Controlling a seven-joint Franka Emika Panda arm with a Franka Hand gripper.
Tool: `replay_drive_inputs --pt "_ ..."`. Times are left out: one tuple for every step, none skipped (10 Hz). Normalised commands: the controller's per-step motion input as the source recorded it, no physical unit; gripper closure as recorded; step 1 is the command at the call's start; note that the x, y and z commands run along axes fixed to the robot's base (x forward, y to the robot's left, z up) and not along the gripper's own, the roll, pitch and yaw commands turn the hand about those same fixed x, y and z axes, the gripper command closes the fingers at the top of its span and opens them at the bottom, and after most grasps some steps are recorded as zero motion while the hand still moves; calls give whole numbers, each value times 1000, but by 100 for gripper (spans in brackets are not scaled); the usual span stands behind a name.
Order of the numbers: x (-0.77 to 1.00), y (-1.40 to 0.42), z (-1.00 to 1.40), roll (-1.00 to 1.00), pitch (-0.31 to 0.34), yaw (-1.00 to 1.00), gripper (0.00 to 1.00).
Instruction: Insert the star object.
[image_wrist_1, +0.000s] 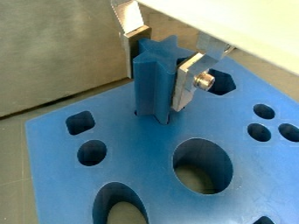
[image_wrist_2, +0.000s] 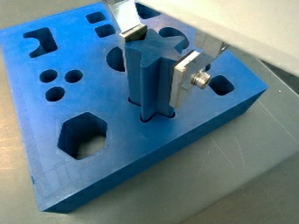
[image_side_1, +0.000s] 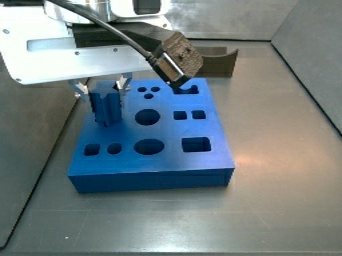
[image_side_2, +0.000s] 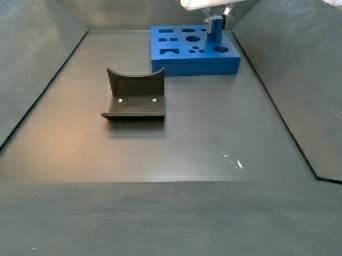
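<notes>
My gripper (image_wrist_2: 156, 54) hung over the blue board (image_wrist_2: 70, 188), its silver fingers (image_wrist_2: 188, 77) closed on the star object (image_wrist_2: 152, 86), one plate against each ridged side. The peg stood upright, its foot in a hole of the board. Farther off, a dark curved block (image_side_2: 134, 97) lay apart on the floor.

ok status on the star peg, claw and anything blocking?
Claw over the blue board, shut on the star object. Peg upright, its base in the board's star hole. Nothing in the way; dark curved block sits apart on the floor.
</notes>
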Motion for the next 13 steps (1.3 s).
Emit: replay_drive_inputs --pt "-71 54 -829 96 -187 -26 100" --pt "-17 51 -769 90 -213 -17 100" --pt "0 80 -726 119 -216 -17 100" --pt "0 77 -683 111 -233 -20 100" --pt "0 63 -640 109 -250 -31 100" --pt "0 91 -623 117 -254 -11 100" --pt "-69 0 -503 154 -321 -43 100" --pt "-100 0 -437 104 -381 -26 100" --pt "-266 0 -371 54 -440 -6 100" --pt "-371 3 -443 101 -406 0 100" --pt "-414 0 -517 139 -361 0 100" --pt "0 0 -103 0 0 0 100" --pt "0 0 0 -16 -16 0 100"
